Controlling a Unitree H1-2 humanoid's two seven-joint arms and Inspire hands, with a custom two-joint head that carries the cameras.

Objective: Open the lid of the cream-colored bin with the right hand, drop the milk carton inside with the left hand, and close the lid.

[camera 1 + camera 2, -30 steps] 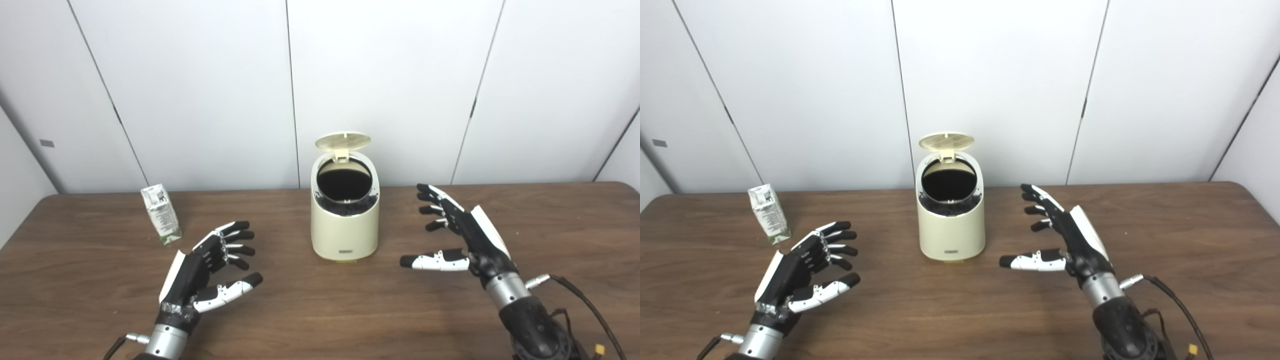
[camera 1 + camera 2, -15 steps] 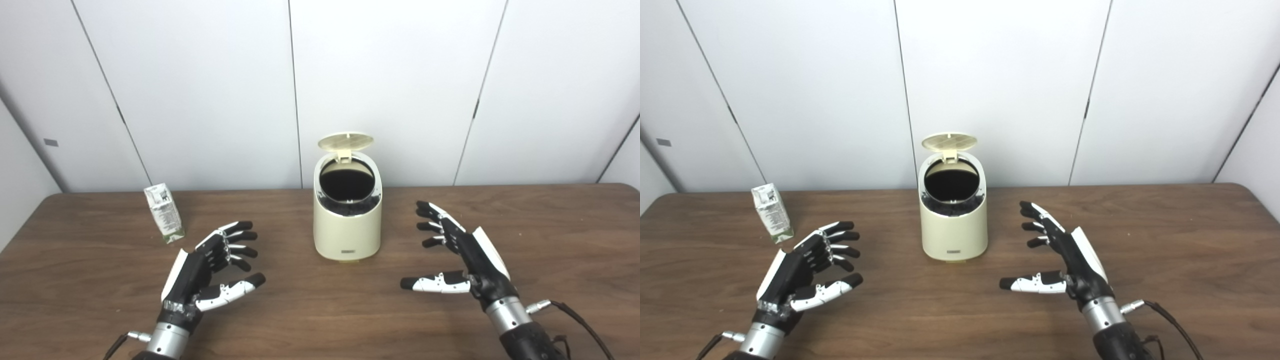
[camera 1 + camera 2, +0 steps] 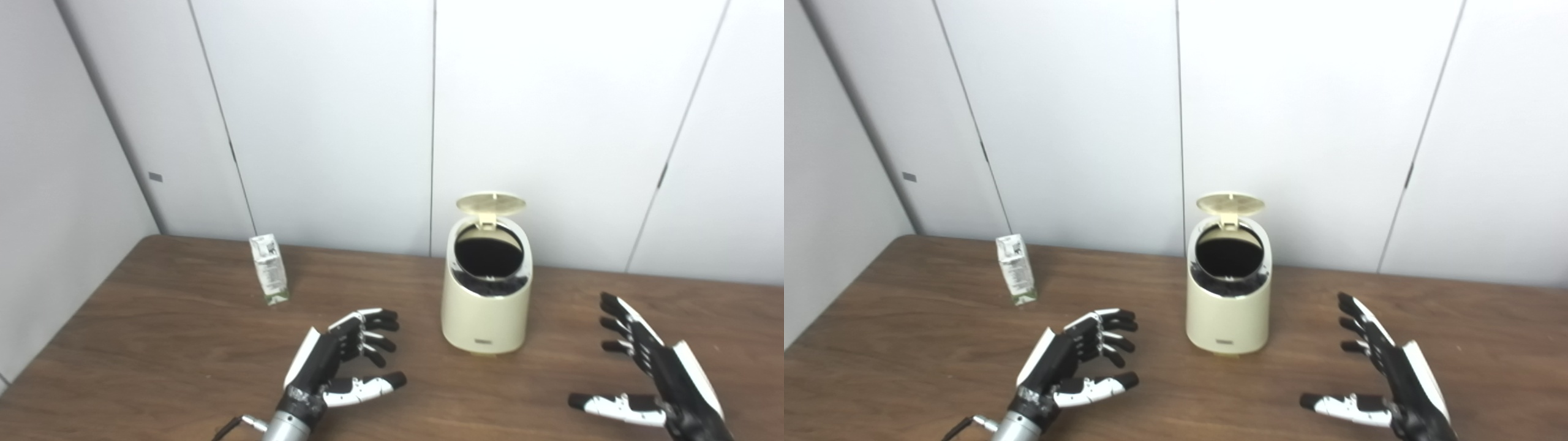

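The cream-coloured rounded plastic bin [image 3: 487, 303] stands right of the frame's centre on the dark brown wooden table [image 3: 153, 343], its round lid [image 3: 491, 203] tipped up at the back and the dark opening showing. The small white and green milk carton [image 3: 269, 269] stands upright to the left of centre, well apart from the bin. The left hand [image 3: 340, 361], in the lower middle, holds nothing, fingers loosely curled and spread. The right hand [image 3: 652, 376], at the lower right, is spread wide, thumb out, empty. Plain white wall panels [image 3: 331, 110] fill the upper frame.
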